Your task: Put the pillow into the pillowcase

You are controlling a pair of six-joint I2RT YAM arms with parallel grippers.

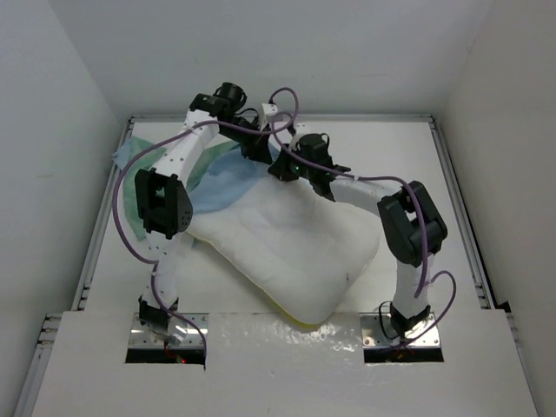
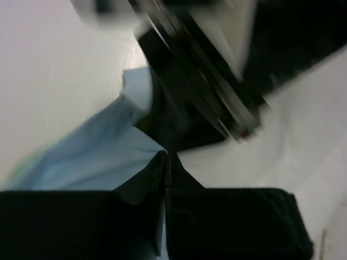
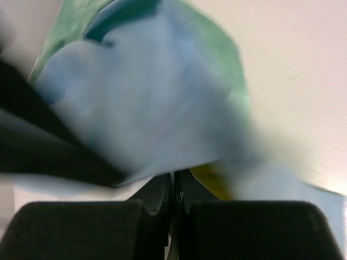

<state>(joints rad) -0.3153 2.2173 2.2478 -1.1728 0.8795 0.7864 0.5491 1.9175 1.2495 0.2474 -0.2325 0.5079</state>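
Note:
The white quilted pillow (image 1: pixel 300 248) lies slantwise in the middle of the table, with a yellow edge showing at its near corner. The pillowcase (image 1: pixel 221 182) lies at the pillow's far left end, light blue on top with sea-green (image 1: pixel 130 195) spread out to the left. Both grippers meet over the pillowcase's edge at the pillow's far end. My left gripper (image 1: pixel 258 149) (image 2: pixel 166 157) is shut, pinching blue pillowcase (image 2: pixel 103 157) fabric at its tips. My right gripper (image 1: pixel 280 167) (image 3: pixel 174 176) is shut on the pillowcase (image 3: pixel 146 103) edge, with a bit of yellow pillow edge (image 3: pixel 214 181) beside it.
White walls enclose the table on the left, right and far sides, with metal rails (image 1: pixel 100 252) along both side edges. Purple cables (image 1: pixel 130 239) loop off both arms. The right arm's black wrist (image 2: pixel 200 92) crowds close to the left gripper.

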